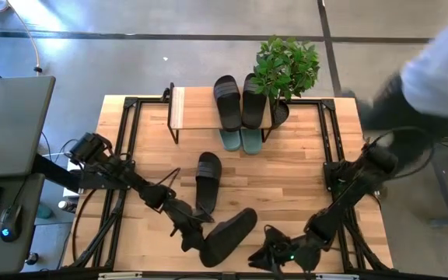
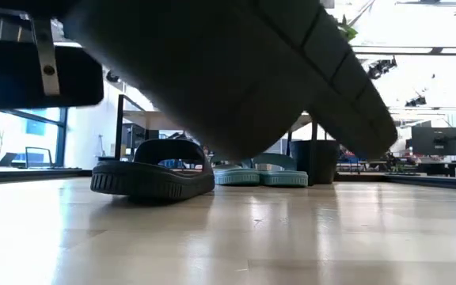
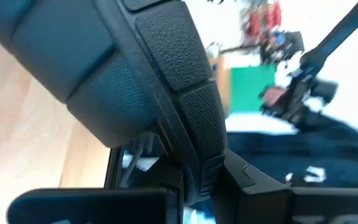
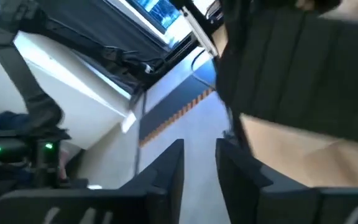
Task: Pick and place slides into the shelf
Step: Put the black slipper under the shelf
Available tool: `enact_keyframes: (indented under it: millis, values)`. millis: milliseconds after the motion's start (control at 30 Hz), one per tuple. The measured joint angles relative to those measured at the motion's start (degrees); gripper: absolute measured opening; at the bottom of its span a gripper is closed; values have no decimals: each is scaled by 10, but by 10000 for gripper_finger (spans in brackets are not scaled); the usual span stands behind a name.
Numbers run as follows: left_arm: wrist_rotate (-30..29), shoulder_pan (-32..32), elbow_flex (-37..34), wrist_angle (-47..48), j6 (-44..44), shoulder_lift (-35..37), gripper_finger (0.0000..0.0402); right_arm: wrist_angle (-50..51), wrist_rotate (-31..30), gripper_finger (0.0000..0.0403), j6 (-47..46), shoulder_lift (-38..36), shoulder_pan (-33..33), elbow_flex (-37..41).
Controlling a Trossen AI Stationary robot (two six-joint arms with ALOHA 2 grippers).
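Observation:
Two black slides [image 1: 239,101] lie on the plank top of the shelf [image 1: 189,109], and a sage-green pair [image 1: 240,140] stands on the table under it. One more black slide [image 1: 207,180] rests sole down at the table's middle [image 2: 153,170]. My left gripper [image 1: 197,237] is shut on another black slide [image 1: 230,232] near the front edge; this slide fills the top of the low view [image 2: 236,71]. My right gripper [image 1: 261,255] is just right of that slide, its fingers [image 4: 166,177] a little apart with nothing between them. My left gripper pinches the black slide between its two fingers by a textured edge [image 3: 194,168] at the end nearest the table's front left. The fingers come nearly level from the table's left. The slide is lifted clear of the table and slants out beyond the fingers.
A potted plant [image 1: 286,70] stands at the shelf's right end. Black metal frames [image 1: 127,148] run along the table's left and right sides. A person [image 1: 434,74] is beyond the far right corner. Bare tabletop [image 1: 294,179] lies around the slide at the table's middle.

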State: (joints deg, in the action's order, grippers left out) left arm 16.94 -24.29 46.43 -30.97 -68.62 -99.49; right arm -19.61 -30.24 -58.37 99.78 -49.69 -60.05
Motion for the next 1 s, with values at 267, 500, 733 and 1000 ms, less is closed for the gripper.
enact_keyframes:
  millis: [267, 500, 733, 1000]
  values:
    - [-24, -25, 174, 448, 214, 17, 32, 187, -21, 64, 5, -97, 2, 0]
    - [-165, -47, 344, 719, 380, 19, 32, 224, -33, 64, 35, -121, 11, 0]
    - [-327, -70, 428, 882, 497, 20, 32, 225, -32, 64, 65, -122, 14, 0]
    - [-450, -69, 428, 921, 591, 10, 32, 287, -27, 64, 29, -139, 5, 0]
